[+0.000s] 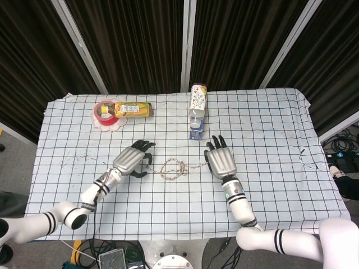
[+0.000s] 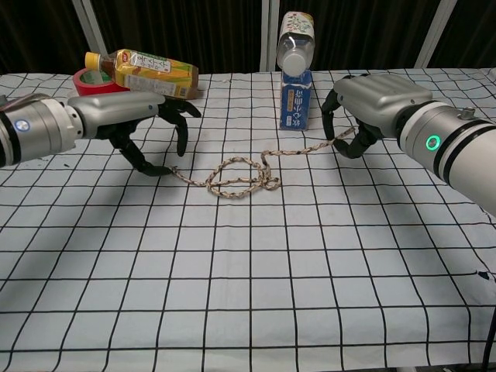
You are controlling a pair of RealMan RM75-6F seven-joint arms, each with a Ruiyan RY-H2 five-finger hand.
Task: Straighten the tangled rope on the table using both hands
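Observation:
A braided beige rope lies knotted in loose loops mid-table, also seen from above as the rope. My right hand pinches the rope's right end between thumb and fingers and holds it slightly off the cloth; from the head view the right hand sits just right of the tangle. My left hand arches over the rope's left end with its fingers apart and its thumb tip on the cloth beside that end; it holds nothing. The head view puts the left hand just left of the loops.
At the back left, a red tape roll sits on a white plate with a yellow bottle lying against it. A clear bottle lies on a blue carton behind the right hand. The checked tablecloth covers the table.

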